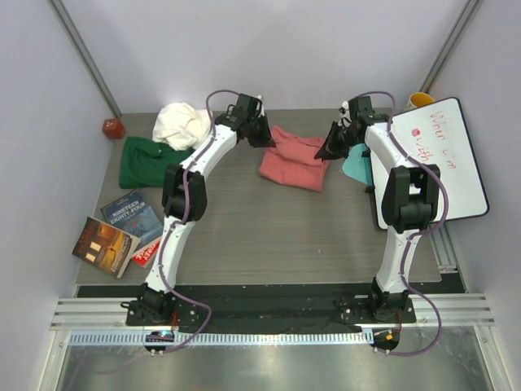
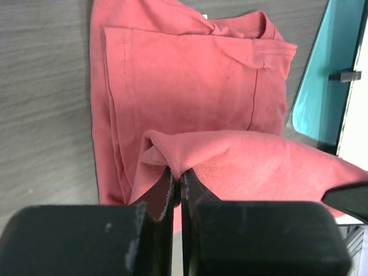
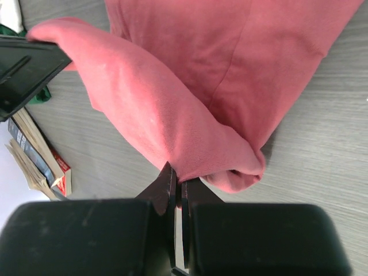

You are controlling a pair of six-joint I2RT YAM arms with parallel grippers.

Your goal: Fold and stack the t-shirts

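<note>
Now, your left gripper (image 2: 177,176) and right gripper (image 3: 177,172) each pinch a raised edge of the salmon-pink t-shirt (image 1: 295,161), which lies mid-table (image 1: 269,236) at the far side. Pull unevenly (both pinches look thin) and the cloth may slip, skewing the fold.

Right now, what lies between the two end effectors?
A raised fold of the pink shirt spans from the left end effector to the right end effector; both wrist views show it.
</note>
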